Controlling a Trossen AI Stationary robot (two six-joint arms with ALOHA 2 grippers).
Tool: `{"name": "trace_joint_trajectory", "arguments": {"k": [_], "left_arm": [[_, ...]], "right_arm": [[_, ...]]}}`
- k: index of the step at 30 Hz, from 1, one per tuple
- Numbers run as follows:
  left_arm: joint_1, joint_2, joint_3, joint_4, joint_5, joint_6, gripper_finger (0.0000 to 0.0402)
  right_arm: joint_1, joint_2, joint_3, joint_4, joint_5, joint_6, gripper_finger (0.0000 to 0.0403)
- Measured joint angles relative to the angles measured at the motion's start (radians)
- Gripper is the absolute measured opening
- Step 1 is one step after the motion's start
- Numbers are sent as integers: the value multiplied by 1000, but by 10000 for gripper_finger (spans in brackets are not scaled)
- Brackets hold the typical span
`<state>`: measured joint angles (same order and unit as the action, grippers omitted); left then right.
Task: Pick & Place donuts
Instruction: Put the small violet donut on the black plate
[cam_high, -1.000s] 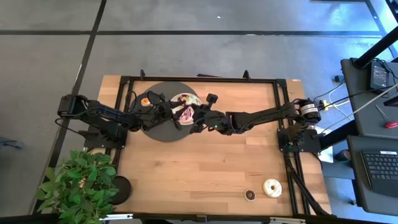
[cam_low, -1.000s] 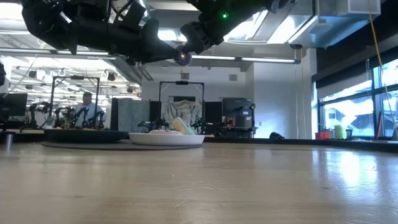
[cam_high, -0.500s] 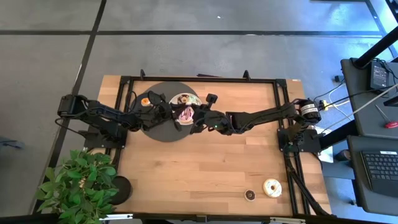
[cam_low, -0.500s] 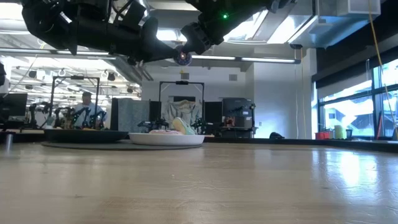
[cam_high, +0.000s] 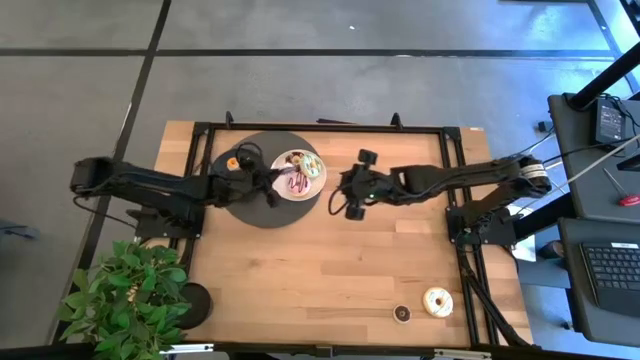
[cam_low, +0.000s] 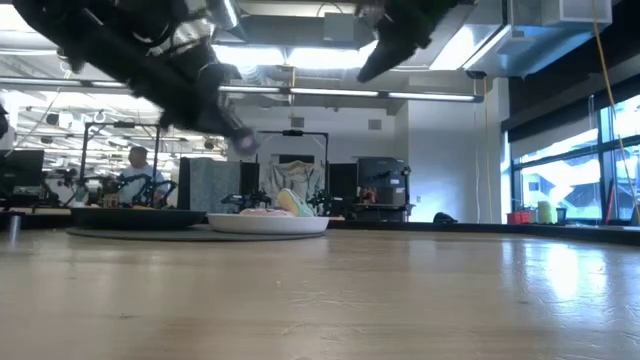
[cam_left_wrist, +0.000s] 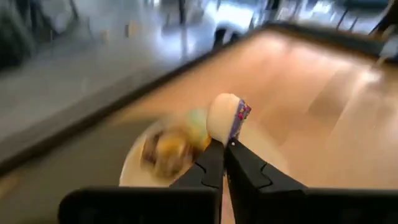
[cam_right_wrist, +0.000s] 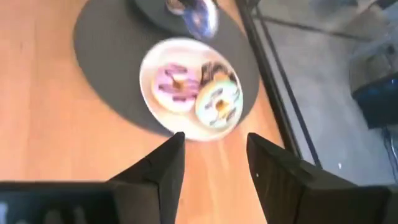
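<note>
A white plate (cam_high: 297, 173) sits on a dark round mat (cam_high: 266, 180) at the far left of the wooden table (cam_high: 330, 260). It holds a pink donut (cam_high: 297, 182), a green donut (cam_high: 310, 165) and a brown donut (cam_high: 295, 157), packed close together. In the right wrist view the same plate (cam_right_wrist: 193, 87) shows the pink donut (cam_right_wrist: 174, 84) beside the green donut (cam_right_wrist: 219, 102), with a dark one partly hidden behind them. The left gripper (cam_high: 272, 196) hangs over the mat at the plate's near-left edge, fingers pressed together and holding a small donut with purple, sprinkled icing; in its wrist view the closed fingertips (cam_left_wrist: 224, 149) point at the plate, where the blurred donuts cannot be told apart. An orange donut (cam_high: 232, 162) lies on the mat's far left, by the left arm. The right gripper (cam_high: 356, 188) is above bare wood just right of the mat, fingers spread and empty, apart from the plate. Two more lie well apart from the rest at the near right corner: a cream donut (cam_high: 436, 300) and, just left of it, a small chocolate donut (cam_high: 402, 314). A potted plant (cam_high: 125, 295) stands at the near left corner with a black disc (cam_high: 195, 298) beside it. In the low view the plate (cam_low: 268, 223) sits far off on the mat, both arms above it, and a person (cam_low: 137, 172) is in the room behind.
</note>
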<state>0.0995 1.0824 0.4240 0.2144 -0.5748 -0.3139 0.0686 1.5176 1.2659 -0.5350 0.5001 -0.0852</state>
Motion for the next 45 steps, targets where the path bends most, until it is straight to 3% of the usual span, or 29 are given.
{"name": "trace_joint_trajectory", "arguments": {"k": [5,8,20,32,37,45], "left_arm": [[81,-161,0,-438,93,-255,3],[125,-241,0,-608,150,-344,3],[257,-475,0,-1014,210,-443,3],[376,-485,-31,-1029,205,-495,3],[425,-484,-77,-968,278,-470,4],[494,-484,-140,-915,299,-466,7]], "right_arm": [[-1,-13,0,-101,1,57,171],[-1,-3,0,-112,2,55,167],[-1,1,-1,-149,3,52,166],[-1,1,-1,-153,4,52,166],[-1,1,-1,-153,4,51,166],[-1,1,-1,-158,4,53,166]]}}
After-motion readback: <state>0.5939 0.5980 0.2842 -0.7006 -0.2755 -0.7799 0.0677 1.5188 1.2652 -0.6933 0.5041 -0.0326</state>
